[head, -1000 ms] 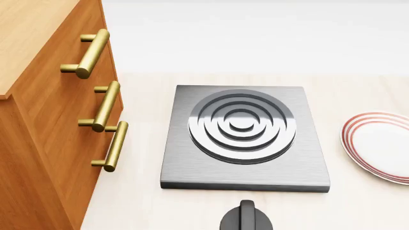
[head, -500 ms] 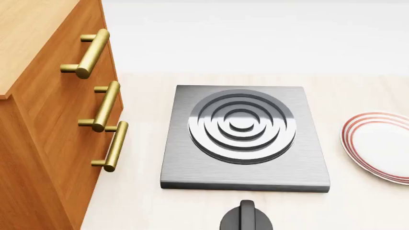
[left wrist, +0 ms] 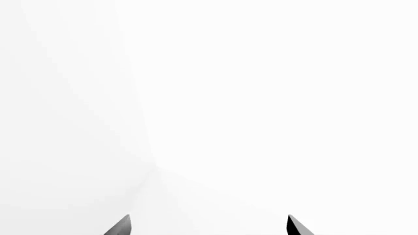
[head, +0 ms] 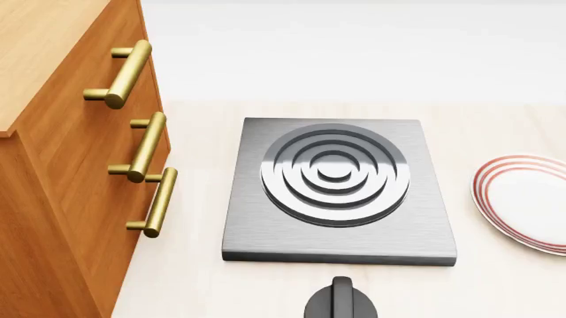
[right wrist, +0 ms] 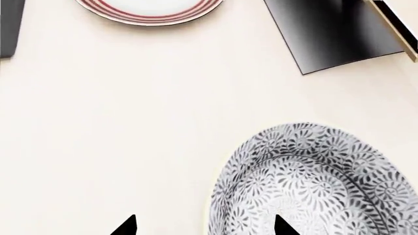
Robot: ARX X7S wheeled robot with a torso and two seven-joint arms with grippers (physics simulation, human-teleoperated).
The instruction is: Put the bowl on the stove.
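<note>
Pale cream counter (head: pixel 495 291) fills the lower part of the head view, with blank white background above it. At the left edge of that view a wooden cabinet (head: pixel 53 172) with brass handles (head: pixel 146 147) is seen. The stove (head: pixel 256 232) lies in the middle of the frame, its ringed burner (head: pixel 336 173) bare. A white plate (head: pixel 523 200) with red rim rings is cut off by the right edge, and a black knob (head: pixel 341 299) is seen at the bottom centre, just below the stove. Neither arm is visible in the head view, and the bowl is not shown there either.

The bowl (right wrist: pixel 313 181) is found in the lower right of the right wrist view, resting on the counter, with the plate at that frame's top. The right claw (right wrist: pixel 204 226) is open and empty: its two dark tips are spread, one on bare counter, the other over the bowl's near rim. The left claw (left wrist: pixel 207 226) is likewise spread apart, with nothing but white before it.

The grasp is judged not yet made. If the claw is closed from this offset, only the rim may be pinched, and the bowl could be tipped or pushed aside. During a carry, the plate or knob could be struck, since the bowl's place relative to the stove cannot be told from the head view.
</note>
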